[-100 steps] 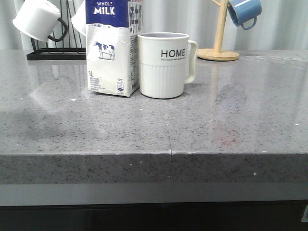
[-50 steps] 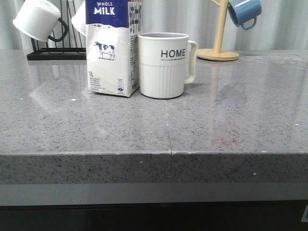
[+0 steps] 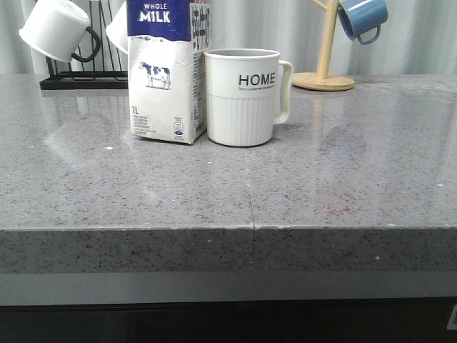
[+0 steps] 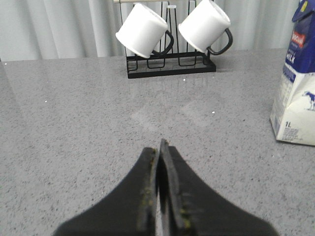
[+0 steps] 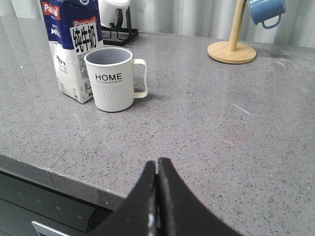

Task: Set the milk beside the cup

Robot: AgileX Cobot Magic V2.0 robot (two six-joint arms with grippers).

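Observation:
The milk carton [image 3: 163, 71], white with a dark blue top band and a cow picture, stands upright on the grey counter, touching or nearly touching the left side of the cream "HOME" cup [image 3: 243, 96]. Both also show in the right wrist view, the milk [image 5: 74, 49] beside the cup [image 5: 112, 78]. The left wrist view catches the milk [image 4: 298, 88] at its edge. My left gripper [image 4: 160, 147] is shut and empty, well away from the milk. My right gripper [image 5: 157, 164] is shut and empty over the counter's front edge. Neither gripper shows in the front view.
A black rack [image 4: 170, 66] holds two white mugs [image 4: 145, 29] with black handles at the back left. A wooden mug tree [image 3: 325, 71] with a blue mug [image 3: 363, 18] stands at the back right. The counter's front edge [image 3: 253, 230] runs across the front view.

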